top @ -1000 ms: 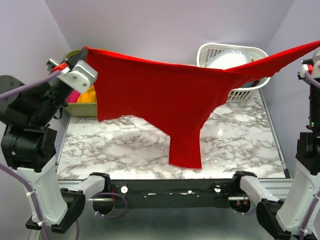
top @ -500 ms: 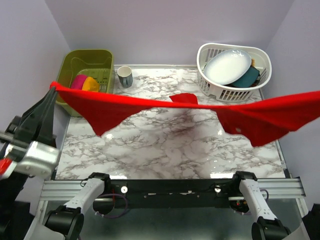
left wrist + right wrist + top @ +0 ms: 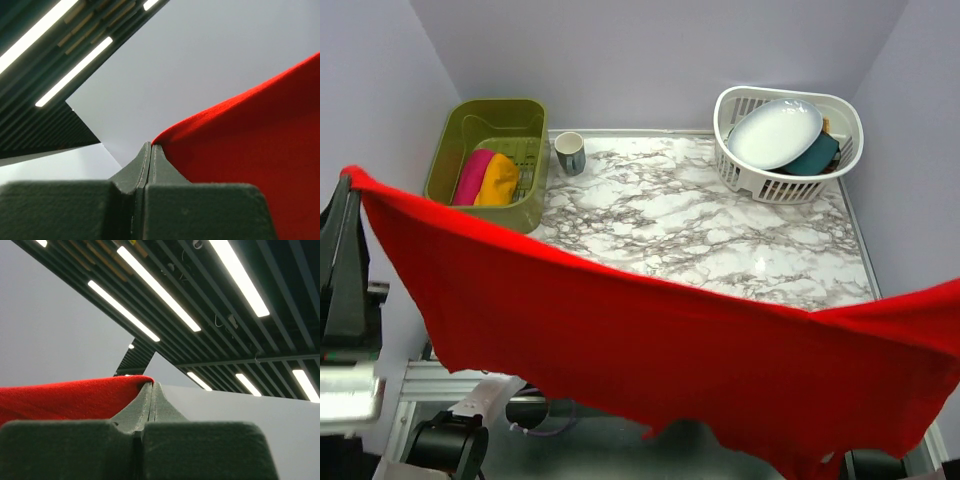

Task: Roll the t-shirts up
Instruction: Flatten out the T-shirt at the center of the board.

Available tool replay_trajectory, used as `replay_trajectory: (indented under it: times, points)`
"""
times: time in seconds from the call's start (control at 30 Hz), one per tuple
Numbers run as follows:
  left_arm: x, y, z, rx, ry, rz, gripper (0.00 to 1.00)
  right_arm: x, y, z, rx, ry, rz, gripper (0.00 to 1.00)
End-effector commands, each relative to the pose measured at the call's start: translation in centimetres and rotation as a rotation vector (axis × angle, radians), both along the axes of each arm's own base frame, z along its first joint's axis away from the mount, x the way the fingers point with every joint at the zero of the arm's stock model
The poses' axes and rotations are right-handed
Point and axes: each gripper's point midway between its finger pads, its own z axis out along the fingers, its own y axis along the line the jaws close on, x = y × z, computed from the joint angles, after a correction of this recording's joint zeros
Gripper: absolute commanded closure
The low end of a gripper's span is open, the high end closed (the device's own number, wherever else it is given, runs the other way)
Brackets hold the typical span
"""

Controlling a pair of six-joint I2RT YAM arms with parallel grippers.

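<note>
A bright red t-shirt [image 3: 650, 350] hangs stretched in the air across the near edge of the table, held by one corner at each side. My left gripper [image 3: 350, 182] is shut on its left corner, raised high and pointing up; in the left wrist view the left gripper [image 3: 151, 146] pinches the red t-shirt [image 3: 250, 165] against the ceiling. My right gripper [image 3: 152, 385] is shut on the other corner of the red t-shirt [image 3: 65, 397]; it lies outside the top view. Rolled pink [image 3: 473, 175] and orange [image 3: 498, 180] t-shirts lie in the green bin [image 3: 515, 110].
A small cup [image 3: 569, 153] stands beside the green bin at the back. A white basket [image 3: 760, 180] at the back right holds a white dish [image 3: 776, 132] and a teal dish [image 3: 813, 156]. The marble table [image 3: 700, 230] shows beyond the shirt.
Both arms have swung the red t-shirt up and toward the near edge. It went from hanging over the table's back to spreading wide close to the camera, covering the arm bases.
</note>
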Motion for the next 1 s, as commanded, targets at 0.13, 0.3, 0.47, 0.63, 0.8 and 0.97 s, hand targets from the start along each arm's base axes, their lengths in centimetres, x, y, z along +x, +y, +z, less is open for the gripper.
replay_trajectory:
  times: [0.13,0.3,0.47,0.63,0.8,0.97]
  points:
    - [19.2,-2.5,-10.6,0.204,0.439,0.035,1.0,22.4,-0.9,-7.2,0.027,0.413,0.127,1.0]
    - [26.5,-4.7,-25.9,0.341,0.788,-0.063,1.0,31.9,1.5,-20.1,-0.007,0.766,0.32,1.0]
    - [30.8,-5.4,-40.6,0.464,1.12,-0.128,1.0,38.6,3.8,-35.5,-0.036,1.17,0.491,1.0]
    - [34.1,-5.4,-51.0,0.554,1.322,-0.16,1.0,43.2,5.6,-50.7,-0.109,1.512,0.524,1.0]
    - [36.4,-4.4,-59.9,0.591,1.641,-0.161,1.0,48.3,5.3,-60.0,-0.091,1.682,0.428,0.99]
    - [38.7,-2.4,-61.9,0.568,1.698,-0.102,1.0,52.8,4.4,-60.4,-0.14,1.684,0.321,1.0]
